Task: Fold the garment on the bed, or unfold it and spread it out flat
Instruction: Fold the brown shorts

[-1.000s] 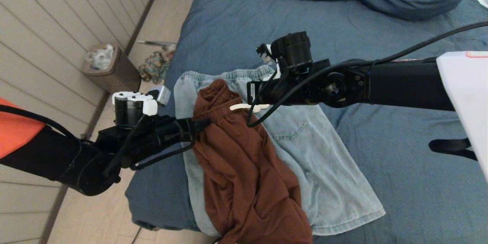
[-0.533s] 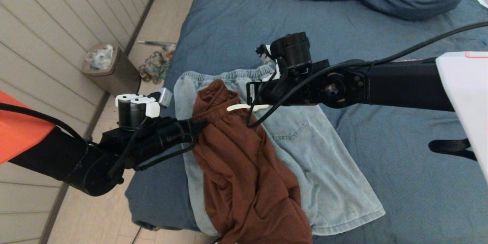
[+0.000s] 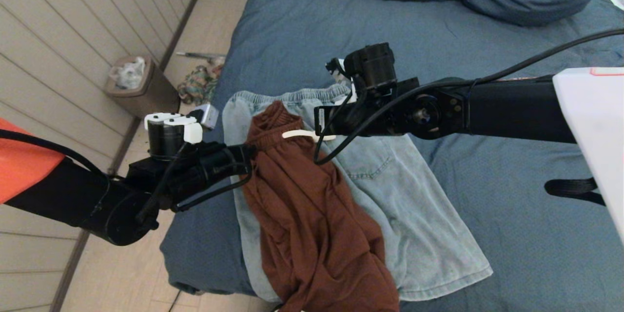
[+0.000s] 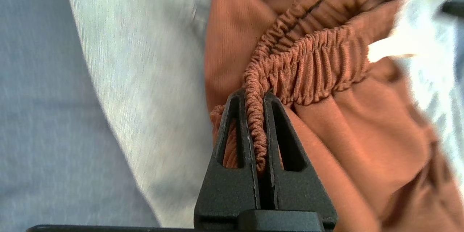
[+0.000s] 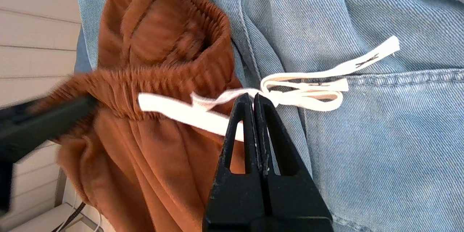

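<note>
Left claw [image 4: 258,132] (clamped on rust shorts' [image 3: 312,224] waistband) has just closed, not yet stretching it.

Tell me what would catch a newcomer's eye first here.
The rust-brown shorts stand out, draped over pale denim shorts at the near edge of the blue bed. Both claws grip them at the top: the left claw is shut on the elastic waistband, and the right claw is shut on the white drawstring.
</note>
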Controlling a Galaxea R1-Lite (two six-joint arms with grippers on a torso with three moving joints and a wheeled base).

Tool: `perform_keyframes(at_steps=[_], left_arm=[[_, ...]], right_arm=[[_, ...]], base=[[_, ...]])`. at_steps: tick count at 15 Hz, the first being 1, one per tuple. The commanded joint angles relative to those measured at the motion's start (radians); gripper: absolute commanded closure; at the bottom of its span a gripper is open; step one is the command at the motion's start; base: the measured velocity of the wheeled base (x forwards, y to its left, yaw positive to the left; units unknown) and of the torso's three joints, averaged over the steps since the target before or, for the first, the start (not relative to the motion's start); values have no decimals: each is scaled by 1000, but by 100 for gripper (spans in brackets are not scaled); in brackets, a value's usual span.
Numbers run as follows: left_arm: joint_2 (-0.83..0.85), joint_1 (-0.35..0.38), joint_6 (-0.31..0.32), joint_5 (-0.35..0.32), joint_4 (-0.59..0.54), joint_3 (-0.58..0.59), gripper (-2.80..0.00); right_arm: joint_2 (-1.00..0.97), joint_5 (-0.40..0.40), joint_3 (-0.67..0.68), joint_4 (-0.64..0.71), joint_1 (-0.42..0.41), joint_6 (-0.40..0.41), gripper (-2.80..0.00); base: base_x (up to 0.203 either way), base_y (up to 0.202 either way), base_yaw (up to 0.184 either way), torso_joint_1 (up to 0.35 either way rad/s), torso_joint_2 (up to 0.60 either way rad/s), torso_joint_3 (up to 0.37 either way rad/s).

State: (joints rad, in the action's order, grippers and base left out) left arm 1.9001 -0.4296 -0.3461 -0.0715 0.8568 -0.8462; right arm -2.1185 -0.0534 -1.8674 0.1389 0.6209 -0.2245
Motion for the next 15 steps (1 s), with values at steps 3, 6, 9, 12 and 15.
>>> perform_keyframes(at_steps=[3,6,9,12,15], left_arm=[[-67,-36,2,8,-34,-61,0],[-76,-51,6,55,-90,-154,0],[-42,-48,38,51,-191,-253,0],[28,-36,53,48,-198,-306,0],[87,-7,85,37,-207,-360,0]], right_arm=[[5,0,-2,1,-4,-1,0],[5,0,-6,1,-6,-1,0],[-1,0,-10,-1,-10,-1,0],[-9,0,-13,-2,-12,-1,0],[-15,0,-13,-19,-12,1,0]], base=[[0,0,0,0,0,0],[0,0,0,0,0,0],[0,0,0,0,0,0],[0,0,0,0,0,0],[0,0,0,0,0,0]])
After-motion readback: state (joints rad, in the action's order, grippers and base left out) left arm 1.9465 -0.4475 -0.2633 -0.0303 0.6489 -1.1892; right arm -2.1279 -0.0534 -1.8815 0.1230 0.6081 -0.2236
